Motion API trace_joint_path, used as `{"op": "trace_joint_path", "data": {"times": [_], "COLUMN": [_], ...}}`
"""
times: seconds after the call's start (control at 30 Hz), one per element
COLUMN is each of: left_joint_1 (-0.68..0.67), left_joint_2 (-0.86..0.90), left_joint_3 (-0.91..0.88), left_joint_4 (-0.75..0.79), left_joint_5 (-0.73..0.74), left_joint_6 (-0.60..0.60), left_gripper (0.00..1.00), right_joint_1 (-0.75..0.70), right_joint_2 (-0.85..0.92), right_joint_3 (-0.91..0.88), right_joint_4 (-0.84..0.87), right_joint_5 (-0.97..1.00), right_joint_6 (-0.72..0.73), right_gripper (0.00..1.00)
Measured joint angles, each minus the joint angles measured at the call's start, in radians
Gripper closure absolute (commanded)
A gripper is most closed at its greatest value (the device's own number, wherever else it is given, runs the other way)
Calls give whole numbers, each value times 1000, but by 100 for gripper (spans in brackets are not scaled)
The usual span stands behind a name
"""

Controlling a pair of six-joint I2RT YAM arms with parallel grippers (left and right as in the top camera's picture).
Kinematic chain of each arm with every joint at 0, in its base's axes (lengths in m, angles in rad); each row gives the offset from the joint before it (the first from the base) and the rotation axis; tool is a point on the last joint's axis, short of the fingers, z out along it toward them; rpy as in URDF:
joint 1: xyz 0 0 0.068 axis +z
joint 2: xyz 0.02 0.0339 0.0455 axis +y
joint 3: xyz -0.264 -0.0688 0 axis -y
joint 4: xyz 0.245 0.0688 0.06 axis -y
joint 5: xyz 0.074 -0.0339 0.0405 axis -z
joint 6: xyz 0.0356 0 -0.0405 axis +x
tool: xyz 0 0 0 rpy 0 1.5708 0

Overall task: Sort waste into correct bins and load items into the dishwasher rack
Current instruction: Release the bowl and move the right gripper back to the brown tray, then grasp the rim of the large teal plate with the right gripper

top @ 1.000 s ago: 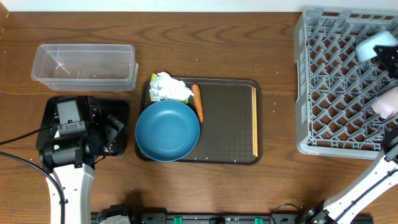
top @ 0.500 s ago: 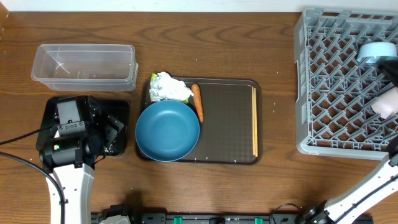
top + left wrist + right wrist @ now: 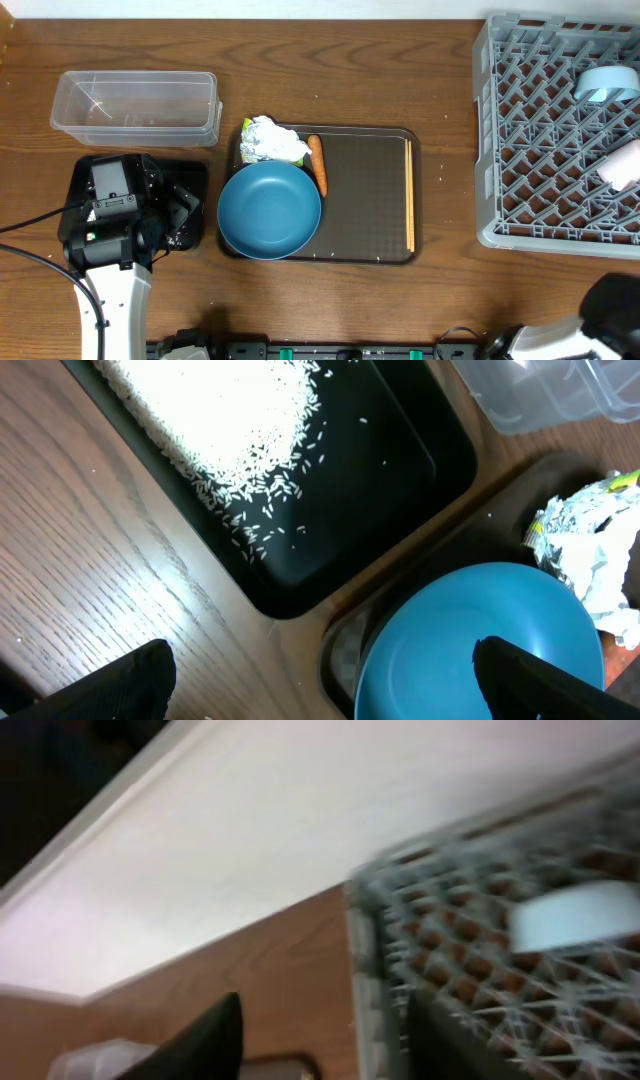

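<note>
- light-blue cup (image 3: 605, 83) sits in the grey dishwasher rack (image 3: 520, 130), near its right edge
- right gripper (image 3: 325, 1040) is blurred, with its jaws parted and nothing between them
- left gripper (image 3: 320, 660) is spread wide and empty, over the black tray (image 3: 400, 485) of rice grains (image 3: 220, 410) beside the dark-blue bowl (image 3: 470, 640)

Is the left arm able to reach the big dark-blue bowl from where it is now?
Probably yes: the left arm holds its jaws open just beside the bowl, and nothing covers it.
</note>
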Motion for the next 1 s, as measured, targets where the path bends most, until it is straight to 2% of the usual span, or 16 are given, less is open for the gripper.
{"op": "trace_joint_path", "data": {"times": [0.1, 0.33, 0.4, 0.53, 0.83, 0.93, 1.0], "left_joint_1": [0, 0, 0, 0, 0, 0, 0], "left_joint_2": [0, 0, 0, 0, 0, 0, 0], "left_joint_3": [0, 0, 0, 1, 1, 1, 1], "left_joint_4": [0, 0, 0, 0, 0, 0, 0], "left_joint_5": [0, 0, 0, 0, 0, 0, 0], "left_joint_6": [0, 0, 0, 0, 0, 0, 0], "left_gripper": [2, 2, 2, 2, 2, 2, 2], "right_joint_1": [114, 492, 615, 783, 1047, 1120, 1162], "right_joint_2": [-31, 2, 31, 106, 320, 389, 431], "right_joint_3": [0, 0, 0, 0, -1, -2, -2], "right_joint_4": [-18, -66, -91, -143, -264, -293, -309], "right_joint_5": [5, 95, 175, 321, 461, 472, 478], "right_joint_6": [0, -35, -44, -51, -51, -55, -55], "right_gripper": [35, 28, 25, 25, 37, 45, 54]}}
